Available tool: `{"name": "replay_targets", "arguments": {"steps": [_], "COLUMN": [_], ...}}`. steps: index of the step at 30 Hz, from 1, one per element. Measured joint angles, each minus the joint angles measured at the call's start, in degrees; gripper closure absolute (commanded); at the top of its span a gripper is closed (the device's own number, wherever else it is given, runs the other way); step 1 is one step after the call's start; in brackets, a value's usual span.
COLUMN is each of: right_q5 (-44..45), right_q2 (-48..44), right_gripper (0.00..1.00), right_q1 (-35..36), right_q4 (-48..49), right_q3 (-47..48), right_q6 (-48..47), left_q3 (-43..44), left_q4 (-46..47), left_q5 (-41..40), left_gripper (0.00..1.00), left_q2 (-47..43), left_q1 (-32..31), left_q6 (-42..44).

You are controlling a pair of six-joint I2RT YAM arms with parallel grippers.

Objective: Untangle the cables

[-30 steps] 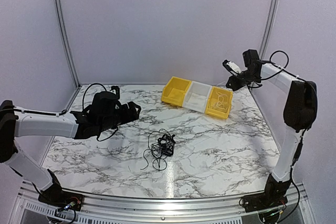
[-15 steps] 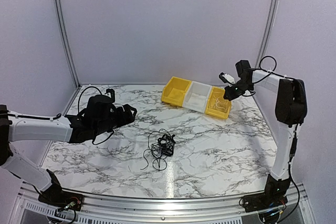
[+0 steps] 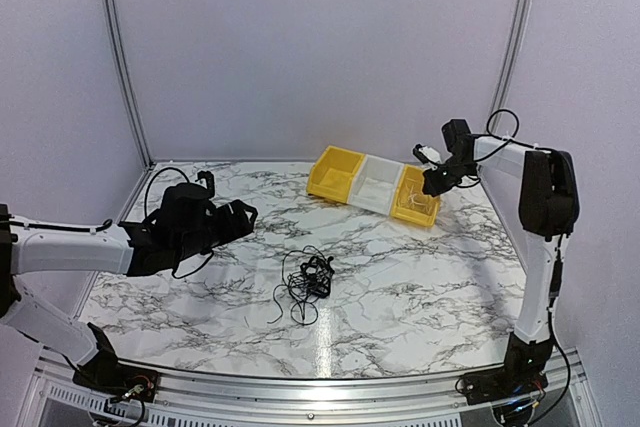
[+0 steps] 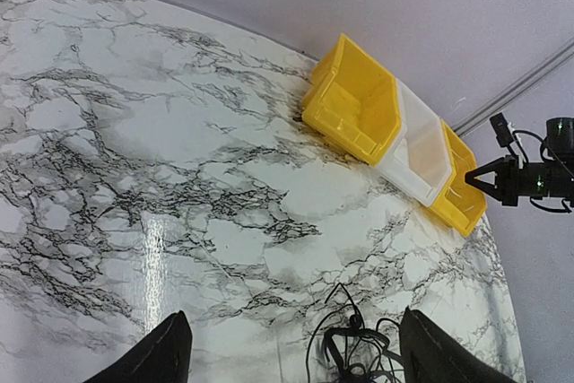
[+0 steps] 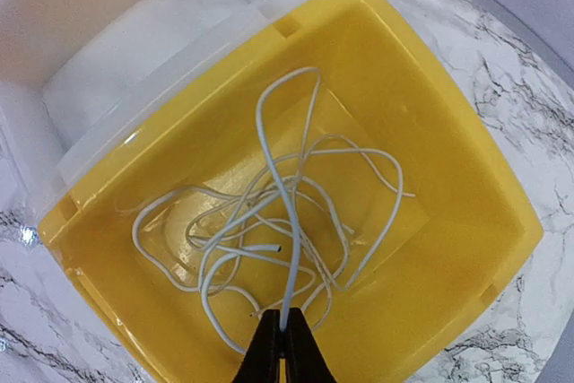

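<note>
The cables (image 3: 310, 282) lie as a small black tangle of thin wires on the marble table, and the left wrist view shows the tangle (image 4: 359, 352) by its bottom edge. My left gripper (image 3: 240, 215) hovers open to the left of the tangle, with nothing between its fingers (image 4: 294, 329). My right gripper (image 3: 430, 182) hangs over the right yellow bin (image 3: 417, 199). In the right wrist view it is shut (image 5: 285, 320) on a thin white cable (image 5: 287, 221). The rest of that cable lies in loose loops on the bin floor.
Three bins stand in a row at the back right: a yellow bin (image 3: 335, 173), a white bin (image 3: 377, 184) and the right yellow bin (image 5: 466, 132). Purple walls close off the back and sides of the table (image 3: 420, 277).
My right arm has come down and leftward over the right yellow bin with the white cable in its jaws. My left arm has drawn back slightly to the left, still open.
</note>
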Motion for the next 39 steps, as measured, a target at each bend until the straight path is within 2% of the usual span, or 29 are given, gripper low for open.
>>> {"name": "replay_targets", "arguments": {"steps": [1, 3, 4, 6, 9, 15, 20, 27, 30, 34, 39], "right_q5": [0.1, 0.3, 0.4, 0.8, 1.2, 0.7, -3.0, -11.5, -14.0, -15.7, -15.8], "right_q2": [-0.3, -1.3, -2.1, -5.1, -11.0, -21.0, -25.1, -29.4, -29.4, -25.9, -20.5], "right_gripper": [0.86, 0.66, 0.61, 0.55, 0.51, 0.54, 0.61, 0.62, 0.62, 0.62, 0.62], "right_q1": [0.1, 0.2, 0.2, 0.2, 0.3, 0.3, 1.8, 13.6, 19.4, 24.9, 26.6], "right_q4": [-0.2, -0.7, -0.9, -1.1, -1.5, -1.4, -1.5, -3.3, -4.1, -4.4, -4.1], "right_q3": [0.0, 0.0, -0.1, -1.2, -3.6, -9.6, -14.9, -21.3, -21.5, -18.2, -14.2], "right_q6": [-0.1, 0.0, 0.1, -0.3, -0.7, -1.4, -3.9, -12.7, -15.4, -16.5, -16.7], "left_q3": [0.0, 0.0, 0.0, 0.0, -0.2, -0.9, -0.9, -0.9, -0.7, 2.8, 11.4], "left_q4": [0.0, 0.0, 0.0, -0.1, -0.4, -4.3, -9.2, -13.0, -13.3, -14.2, -15.0], "left_q5": [0.0, 0.1, 0.1, 0.1, 0.5, 1.6, 3.9, 12.9, 16.2, 19.2, 20.5], "left_gripper": [0.17, 0.17, 0.16, 0.16, 0.16, 0.17, 0.27, 0.27, 0.27, 0.27, 0.36], "left_q2": [0.0, 0.0, 0.0, 0.0, 0.0, 0.0, 0.0, 0.2, 1.7, 8.3, 17.6], "left_q1": [0.0, 0.0, 0.0, 0.0, 0.0, 0.0, 0.0, -0.2, -0.6, -0.7, -0.7], "left_q6": [0.0, 0.3, 0.5, 0.7, 0.7, 1.3, 3.4, 5.7, 6.9, 7.6, 7.0]}}
